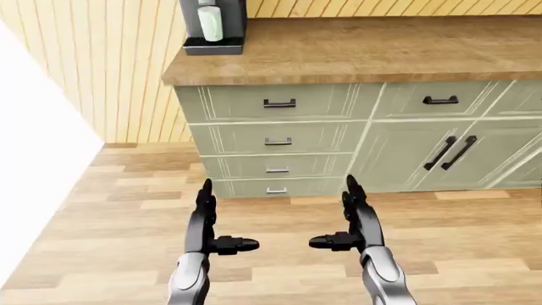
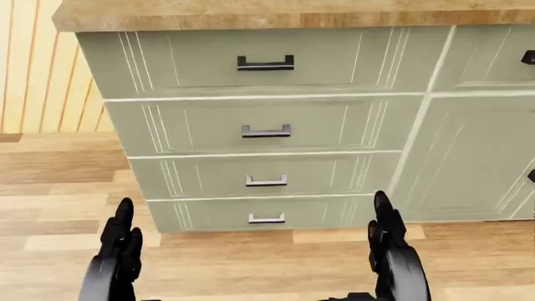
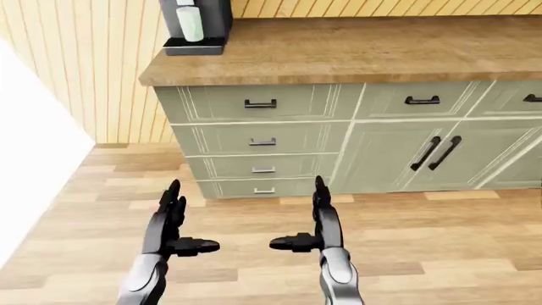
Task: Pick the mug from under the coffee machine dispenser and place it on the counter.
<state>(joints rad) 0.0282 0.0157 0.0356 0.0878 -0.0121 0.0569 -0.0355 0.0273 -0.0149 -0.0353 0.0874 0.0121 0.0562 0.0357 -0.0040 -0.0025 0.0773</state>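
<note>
Wood-plank floor (image 1: 279,254) lies open between the robot and the pale green cabinet drawers (image 1: 277,136); a slatted wall (image 1: 110,70) bounds the left. The wooden countertop (image 1: 381,47) edge runs along the top. The mug (image 1: 210,23) stands under the coffee machine (image 1: 211,25), upper left. Left hand (image 1: 208,219) and right hand (image 1: 356,219) hover spread, fingers extended, holding nothing.
</note>
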